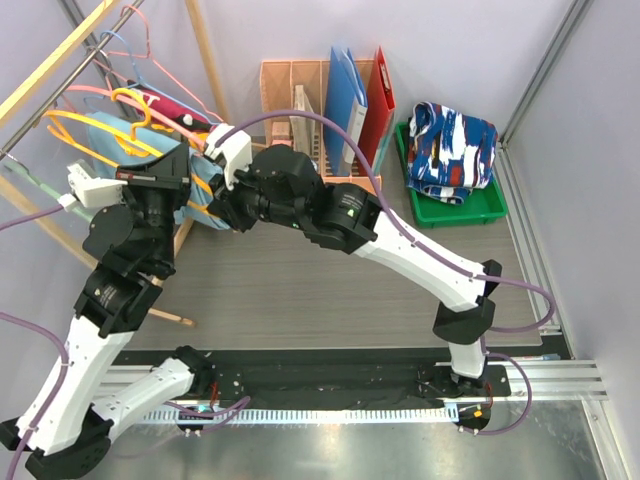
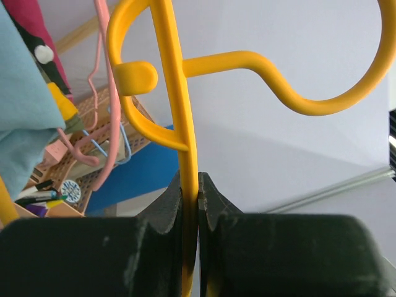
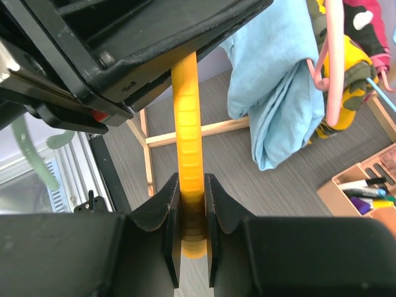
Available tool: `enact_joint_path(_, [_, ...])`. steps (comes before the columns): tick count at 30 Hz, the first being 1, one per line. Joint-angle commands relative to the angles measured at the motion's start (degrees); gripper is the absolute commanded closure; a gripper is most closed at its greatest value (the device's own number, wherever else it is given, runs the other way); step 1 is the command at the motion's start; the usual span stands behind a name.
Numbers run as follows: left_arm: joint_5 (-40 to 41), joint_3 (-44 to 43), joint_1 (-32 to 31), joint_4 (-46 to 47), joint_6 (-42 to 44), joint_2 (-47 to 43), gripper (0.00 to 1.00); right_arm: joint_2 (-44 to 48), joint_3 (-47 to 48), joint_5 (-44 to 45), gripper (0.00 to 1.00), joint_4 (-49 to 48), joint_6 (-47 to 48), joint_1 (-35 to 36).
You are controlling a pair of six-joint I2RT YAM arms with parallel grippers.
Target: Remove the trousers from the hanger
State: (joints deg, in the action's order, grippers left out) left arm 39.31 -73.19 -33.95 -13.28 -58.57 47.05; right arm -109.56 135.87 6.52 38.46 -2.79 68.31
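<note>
Both grippers clamped on one hanger, trousers not yet off.
The left gripper (image 2: 190,185) and right gripper (image 3: 192,185) each pinched the yellow plastic hanger (image 2: 175,74). Beyond them, the plain light blue cloth trousers (image 3: 272,80) hung at the grey table's (image 1: 300,290) far left corner, beside a thin pink hanger (image 3: 334,74). Opposed pulls could have twisted the plastic or snagged that neighbour.

Dark wood-grain tabletop (image 1: 300,290) lies open at centre; light blue cloth trousers (image 3: 278,80), pink plastic hanger (image 3: 334,62) and wooden rack post (image 1: 205,50) crowd the left.
</note>
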Motion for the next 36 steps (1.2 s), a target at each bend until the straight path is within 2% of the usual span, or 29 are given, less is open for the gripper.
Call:
enact_joint_path(1, [7.17, -0.47, 1.26, -3.51, 1.96, 1.91, 0.99, -2.05, 4.74, -5.37, 0.99, -10.15, 0.85, -2.48])
enact_joint_path(4, [9.12, -0.38, 3.89, -2.46, 2.75, 2.87, 1.0, -4.34, 7.46, -8.19, 0.99, -10.94, 0.68, -3.97])
enact_joint_path(8, [5.35, -1.78, 11.08, -2.54, 1.19, 5.42, 0.99, -5.58, 8.27, -10.56, 0.99, -13.66, 0.76, -5.47])
enact_joint_path(11, [-0.8, -2.22, 16.0, -3.24, -1.19, 7.26, 0.99, -4.01, 4.06, -12.06, 0.99, -17.7, 0.94, -5.38])
enact_joint_path(12, [-2.81, -2.31, 16.81, -3.42, -2.77, 7.53, 1.0, -3.39, 2.4, -11.97, 0.95, -19.8, 0.77, -5.3])
enact_joint_path(14, [-4.32, -2.14, 18.21, -2.64, -3.57, 7.88, 0.99, -1.89, -2.09, -11.45, 0.79, -21.14, 0.68, -5.39])
enact_joint_path(16, [-4.33, -1.96, 18.22, -1.93, -3.66, 7.71, 1.0, 0.48, -6.21, -10.48, 0.76, -22.9, 0.68, -5.38])
enact_joint_path(19, [-3.98, -3.01, 18.31, -2.01, -3.4, 7.97, 0.99, 3.29, -10.0, -7.94, 0.61, -23.6, 0.94, -5.47])
enact_joint_path(20, [-3.89, -3.01, 18.22, -1.93, -3.4, 7.97, 1.0, 3.82, -10.8, -7.58, 0.53, -23.52, 1.2, -5.39])
enact_joint_path(24, [-2.58, -3.01, 18.31, -0.7, -3.04, 7.97, 0.99, 7.68, -15.1, -3.63, 0.35, -24.22, 0.94, -5.39])
enact_joint_path(26, [-2.13, -3.01, 18.22, 1.05, -2.43, 8.15, 0.99, 10.93, -18.53, -2.57, 0.21, -24.57, 0.5, -5.39])
enact_joint_path(30, [-0.47, -4.51, 18.22, 1.94, -1.64, 9.2, 0.99, 18.05, -27.65, 0.76, 0.15, -26.85, -0.64, -5.47])
enact_joint_path(36, [-2.47, -6.18, 18.22, 4.31, -1.11, 12.01, 1.0, 29.83, -39.26, 6.04, 0.13, -28.26, 0.76, -5.47])
